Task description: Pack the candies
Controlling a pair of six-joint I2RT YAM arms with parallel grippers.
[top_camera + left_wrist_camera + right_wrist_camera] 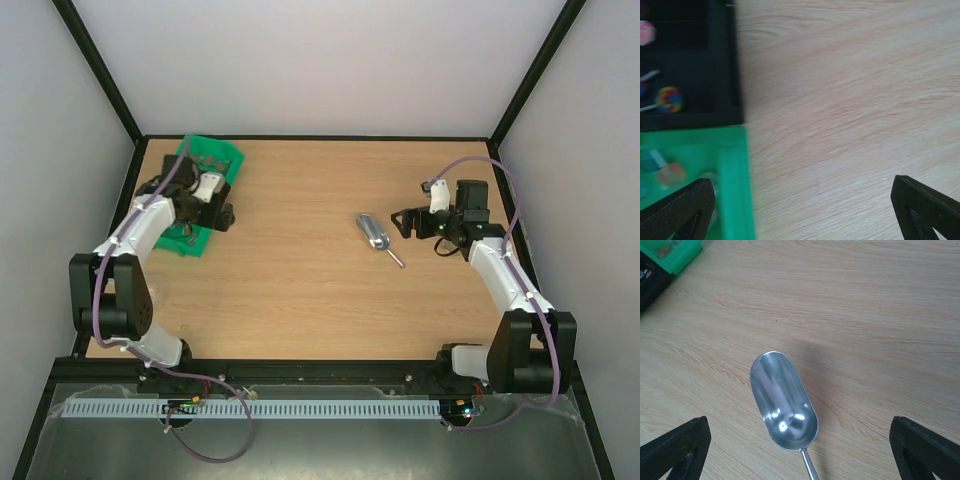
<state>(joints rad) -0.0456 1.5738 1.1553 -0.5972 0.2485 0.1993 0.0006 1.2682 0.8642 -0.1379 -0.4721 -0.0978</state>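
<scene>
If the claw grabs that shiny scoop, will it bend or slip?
The scoop looks like polished metal, so it is probably stiff and slippery. Its handle is thin, so it may twist when gripped. Its rounded bowl might rock if pushed.

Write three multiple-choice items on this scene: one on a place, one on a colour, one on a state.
1. The silver metal scoop lies: A on a shelf; B on the bare wooden table; C between shut jaws.
2. The plastic tray at the far left is: A green; B blue; C white.
3. The scoop's bowl is: A full of candies; B half full; C empty.
Answers: 1 B, wood shows all around it; 2 A, its rim shows green; 3 C, only bare shiny metal inside.
</scene>
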